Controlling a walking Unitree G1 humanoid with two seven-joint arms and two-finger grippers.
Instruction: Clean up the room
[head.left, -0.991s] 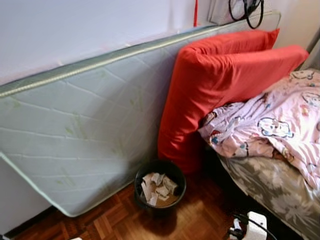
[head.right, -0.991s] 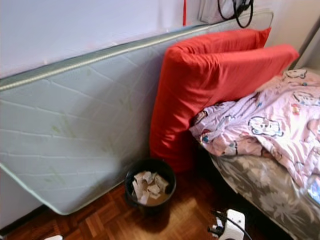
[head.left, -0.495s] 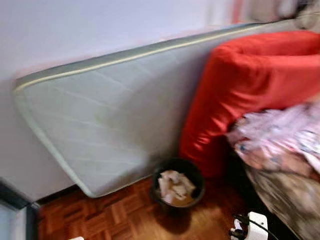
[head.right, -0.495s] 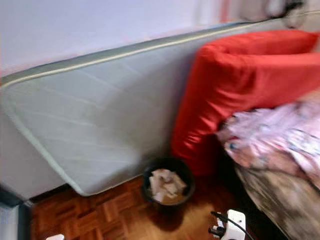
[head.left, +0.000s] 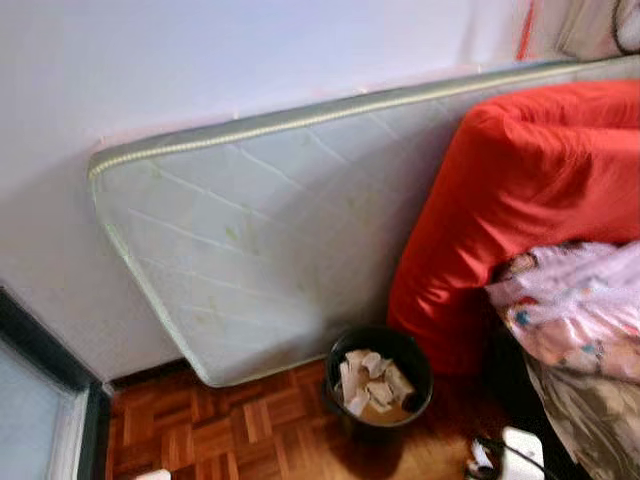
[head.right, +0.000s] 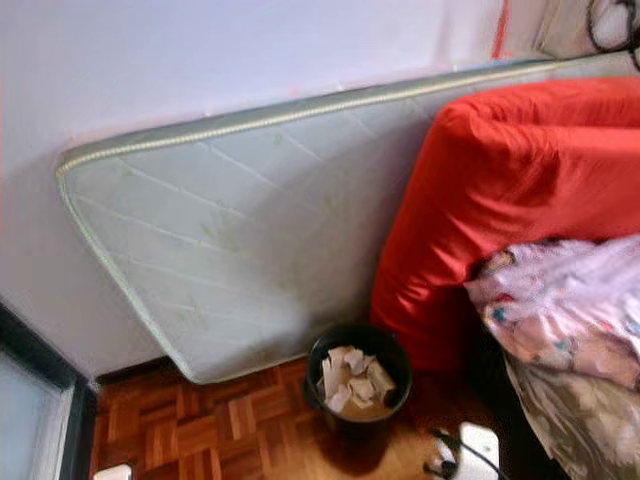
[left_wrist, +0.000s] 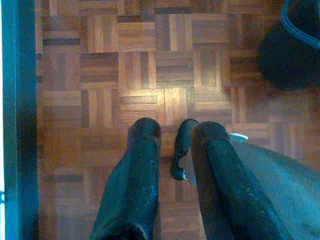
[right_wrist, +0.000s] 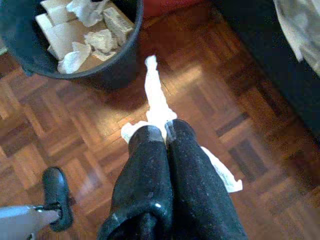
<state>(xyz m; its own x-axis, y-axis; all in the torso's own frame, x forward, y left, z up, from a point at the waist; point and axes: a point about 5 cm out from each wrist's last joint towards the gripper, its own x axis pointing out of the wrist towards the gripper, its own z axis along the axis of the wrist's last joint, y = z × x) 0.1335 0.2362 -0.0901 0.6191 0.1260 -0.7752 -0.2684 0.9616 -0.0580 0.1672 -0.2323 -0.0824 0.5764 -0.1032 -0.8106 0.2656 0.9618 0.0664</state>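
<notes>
A black waste bin (head.left: 378, 380) half full of crumpled white paper stands on the parquet floor, at the foot of the red cushion (head.left: 520, 190). In the right wrist view my right gripper (right_wrist: 165, 131) is shut on a strip of white tissue (right_wrist: 156, 102) that hangs above the floor. It is close beside the bin's (right_wrist: 117, 62) rim, not over it. My left gripper (left_wrist: 176, 129) hangs open over bare parquet with nothing between its fingers.
A pale quilted mattress (head.left: 270, 230) leans on the wall behind the bin. A bed with a pink blanket (head.left: 580, 310) fills the right side. A dark door frame (head.left: 50, 350) runs along the left. My black foot (right_wrist: 57, 192) stands near the right gripper.
The whole picture has shifted right, so the camera turned left. The mattress's left end and the dark frame have come into view. The bin and bed have not moved.
</notes>
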